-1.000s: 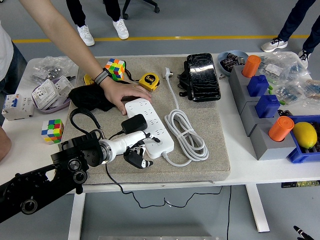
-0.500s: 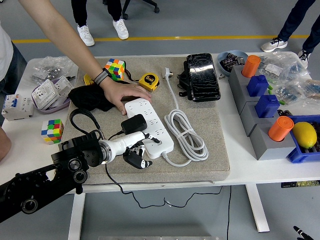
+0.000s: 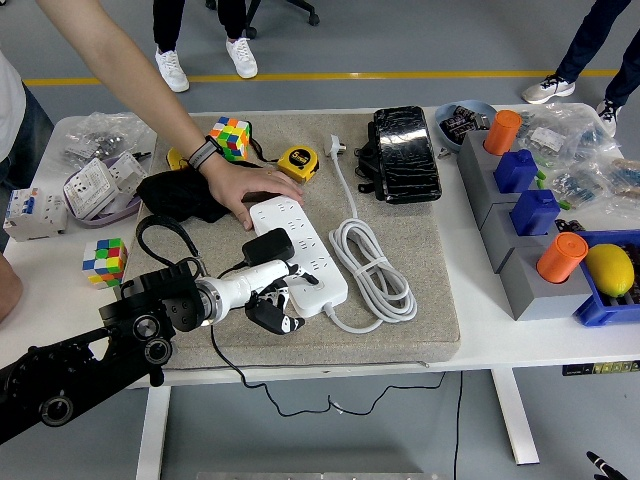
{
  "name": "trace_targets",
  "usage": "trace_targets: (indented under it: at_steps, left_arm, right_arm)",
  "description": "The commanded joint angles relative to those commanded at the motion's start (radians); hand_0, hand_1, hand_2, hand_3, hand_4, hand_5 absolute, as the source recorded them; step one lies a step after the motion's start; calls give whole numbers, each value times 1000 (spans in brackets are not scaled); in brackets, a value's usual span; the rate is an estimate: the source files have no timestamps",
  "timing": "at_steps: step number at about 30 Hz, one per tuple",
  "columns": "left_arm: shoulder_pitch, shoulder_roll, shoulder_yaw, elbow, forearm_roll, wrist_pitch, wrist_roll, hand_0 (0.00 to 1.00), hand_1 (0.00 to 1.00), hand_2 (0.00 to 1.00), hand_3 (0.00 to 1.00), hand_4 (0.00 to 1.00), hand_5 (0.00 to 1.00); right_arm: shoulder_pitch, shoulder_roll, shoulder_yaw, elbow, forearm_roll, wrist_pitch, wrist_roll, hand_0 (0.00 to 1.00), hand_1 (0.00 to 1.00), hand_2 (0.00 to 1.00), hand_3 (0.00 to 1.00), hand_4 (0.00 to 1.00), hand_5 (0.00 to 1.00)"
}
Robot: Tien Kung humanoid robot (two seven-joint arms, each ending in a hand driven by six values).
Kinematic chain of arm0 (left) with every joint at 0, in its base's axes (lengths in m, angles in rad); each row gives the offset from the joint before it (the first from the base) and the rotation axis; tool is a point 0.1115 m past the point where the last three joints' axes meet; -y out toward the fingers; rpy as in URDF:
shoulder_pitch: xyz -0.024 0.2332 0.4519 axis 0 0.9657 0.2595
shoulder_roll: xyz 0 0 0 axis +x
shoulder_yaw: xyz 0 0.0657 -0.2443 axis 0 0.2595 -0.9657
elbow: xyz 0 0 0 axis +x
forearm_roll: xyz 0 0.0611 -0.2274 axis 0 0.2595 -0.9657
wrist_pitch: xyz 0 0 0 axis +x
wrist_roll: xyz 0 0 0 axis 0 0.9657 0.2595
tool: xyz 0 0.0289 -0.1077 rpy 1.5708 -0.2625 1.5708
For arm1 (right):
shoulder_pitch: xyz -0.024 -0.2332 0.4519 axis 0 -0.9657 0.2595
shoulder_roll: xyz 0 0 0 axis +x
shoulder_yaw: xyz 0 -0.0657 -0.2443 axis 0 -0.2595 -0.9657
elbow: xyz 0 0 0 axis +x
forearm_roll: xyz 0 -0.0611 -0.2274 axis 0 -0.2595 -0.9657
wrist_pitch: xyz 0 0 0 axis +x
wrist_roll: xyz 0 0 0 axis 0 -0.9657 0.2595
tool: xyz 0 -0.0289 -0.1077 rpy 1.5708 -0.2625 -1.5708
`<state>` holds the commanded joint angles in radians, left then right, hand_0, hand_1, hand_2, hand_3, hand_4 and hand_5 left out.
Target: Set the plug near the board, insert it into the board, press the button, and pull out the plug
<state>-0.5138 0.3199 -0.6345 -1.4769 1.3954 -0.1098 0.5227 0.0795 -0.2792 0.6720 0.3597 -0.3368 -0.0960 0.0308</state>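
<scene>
The white power board (image 3: 300, 250) lies lengthwise on the grey mat (image 3: 420, 250). A black plug (image 3: 270, 245) stands on its near left part, and its black cable (image 3: 215, 345) trails off the table's front edge. My left hand (image 3: 280, 305) reaches in from the lower left. One finger reaches over the board's top, its tip at the button near the near end; the others are curled beside the board's near left edge, just below the plug, and I see nothing held in them. A person's hand (image 3: 245, 195) presses on the board's far end. Only a small black tip of my right arm (image 3: 603, 465) shows at the bottom right corner.
The board's white cord (image 3: 375, 270) lies coiled to its right. At the mat's far side are a yellow tape measure (image 3: 297, 161), a Rubik's cube (image 3: 230, 136), a black cloth (image 3: 180, 195) and a black pouch (image 3: 405, 155). Another cube (image 3: 106, 261) sits left; grey blocks (image 3: 520, 240) stand right.
My left hand has shifted very slightly up and toward the board's edge. The plug, the board and the person's hand stay where they were.
</scene>
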Motion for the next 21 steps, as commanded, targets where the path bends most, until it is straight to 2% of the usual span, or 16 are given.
trace_targets:
  at_steps: [4, 5, 10, 11, 13, 16, 17, 21]
  left_arm:
    - [7, -1, -12, 4, -7, 5, -8, 58, 114, 170, 857, 684, 2]
    - [10, -1, -14, 6, -12, 11, -18, 62, 115, 173, 855, 599, 2]
    - [23, -3, -23, 17, -49, 53, -72, 62, 115, 173, 855, 599, 2]
    - [26, -3, -23, 19, -73, 62, -83, 74, 78, 123, 778, 721, 300]
    - [33, -2, -21, 23, -115, 97, -127, 74, 78, 123, 778, 721, 300]
    - [43, -5, -22, 34, -124, 165, -212, 74, 78, 123, 778, 721, 300]
    - [46, -6, -23, 37, -130, 186, -237, 181, 161, 223, 704, 803, 516]
    - [61, -8, -32, 50, -202, 285, -368, 181, 161, 223, 704, 803, 516]
  right_arm:
    - [0, 0, -3, -1, 1, 1, -1, 568, 640, 619, 552, 972, 542]
    - [-1, 1, -1, -1, 1, 0, -1, 568, 640, 619, 551, 972, 543]
    - [-3, 4, 4, -2, 1, 0, -1, 568, 640, 619, 551, 972, 543]
    - [-4, 5, 5, -2, 1, 1, -1, 568, 640, 620, 551, 971, 542]
    - [-5, 6, 5, -2, 1, 1, -1, 568, 640, 620, 551, 971, 542]
    - [-5, 8, 8, -2, -1, 1, -1, 568, 640, 620, 551, 971, 542]
    - [-5, 8, 9, -2, -1, 1, -1, 568, 640, 620, 551, 972, 542]
    - [-6, 9, 8, -2, -1, 1, -1, 568, 640, 620, 551, 972, 542]
